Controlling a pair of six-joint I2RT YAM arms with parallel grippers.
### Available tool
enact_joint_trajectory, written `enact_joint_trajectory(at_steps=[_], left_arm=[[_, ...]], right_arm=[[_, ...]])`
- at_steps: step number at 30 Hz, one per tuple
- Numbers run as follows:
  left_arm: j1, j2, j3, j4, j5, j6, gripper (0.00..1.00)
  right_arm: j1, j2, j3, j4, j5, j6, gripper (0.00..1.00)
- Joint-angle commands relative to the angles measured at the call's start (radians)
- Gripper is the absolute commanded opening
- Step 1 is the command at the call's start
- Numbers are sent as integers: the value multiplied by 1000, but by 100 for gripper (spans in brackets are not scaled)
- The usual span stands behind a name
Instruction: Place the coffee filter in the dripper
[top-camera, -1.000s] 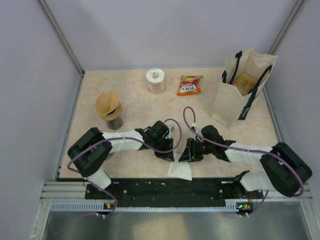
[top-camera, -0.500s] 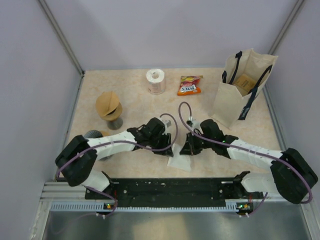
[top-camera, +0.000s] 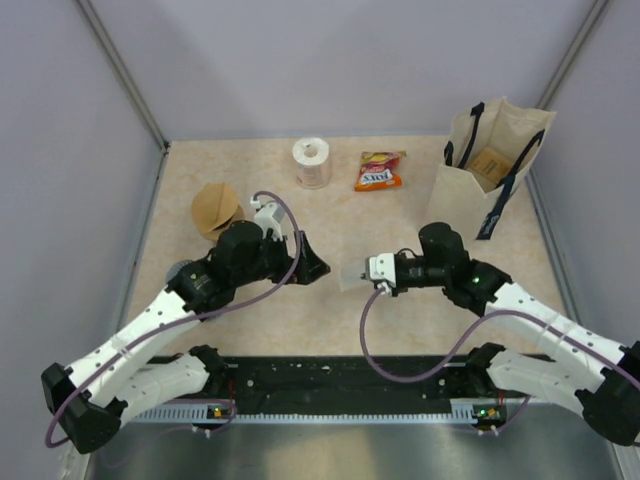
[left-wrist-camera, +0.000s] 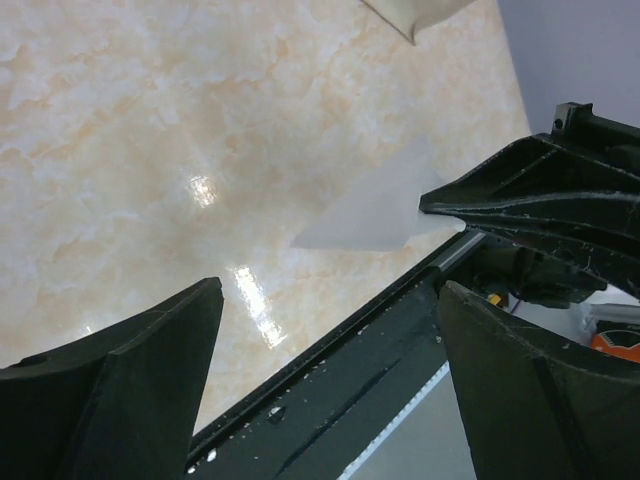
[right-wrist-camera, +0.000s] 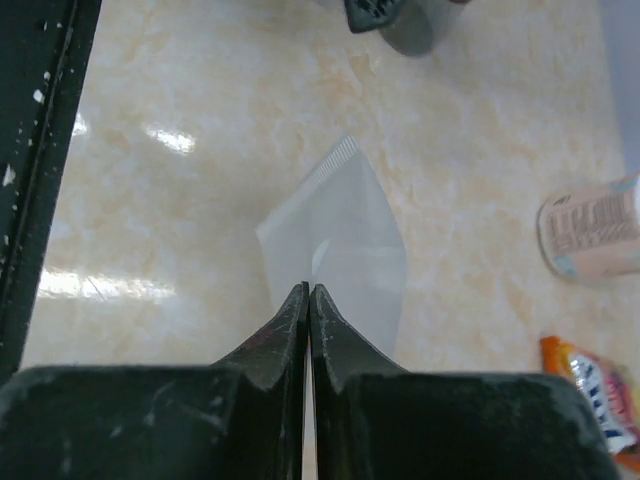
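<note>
The white paper coffee filter (top-camera: 350, 275) hangs above the middle of the table, pinched at one edge by my right gripper (top-camera: 366, 274). In the right wrist view the fingertips (right-wrist-camera: 309, 290) are pressed together on the translucent filter (right-wrist-camera: 340, 235). My left gripper (top-camera: 312, 268) is raised just left of it, jaws wide open and empty (left-wrist-camera: 330, 290). From the left wrist the filter (left-wrist-camera: 370, 215) shows held by the right gripper's black finger (left-wrist-camera: 540, 200). The brown cone-shaped dripper (top-camera: 210, 207) stands at the back left, its lower part hidden by the left arm.
A white paper roll (top-camera: 312, 162) and an orange snack bag (top-camera: 379, 171) lie at the back. A canvas tote bag (top-camera: 480, 180) stands at the back right. A grey round object (top-camera: 183, 270) sits beside the left arm. The black rail (top-camera: 340, 375) runs along the near edge.
The left gripper let go of the filter, opened wide and lifted away to the back left. The right gripper shut on the filter and raised it off the table.
</note>
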Motion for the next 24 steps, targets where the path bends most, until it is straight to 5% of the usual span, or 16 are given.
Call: enact_joint_trajectory(at_steps=[1, 8, 18, 24], left_arm=[[12, 0, 60, -27, 26, 2, 99], [9, 119, 92, 10, 233, 66, 99], [11, 145, 84, 11, 163, 103, 99], [11, 221, 91, 65, 299, 111, 99]], right_arm=[[24, 61, 198, -333, -120, -593, 0], [111, 249, 461, -720, -87, -988, 0], [182, 325, 513, -780, 52, -1022, 0], [188, 342, 528, -783, 22, -1038, 0]])
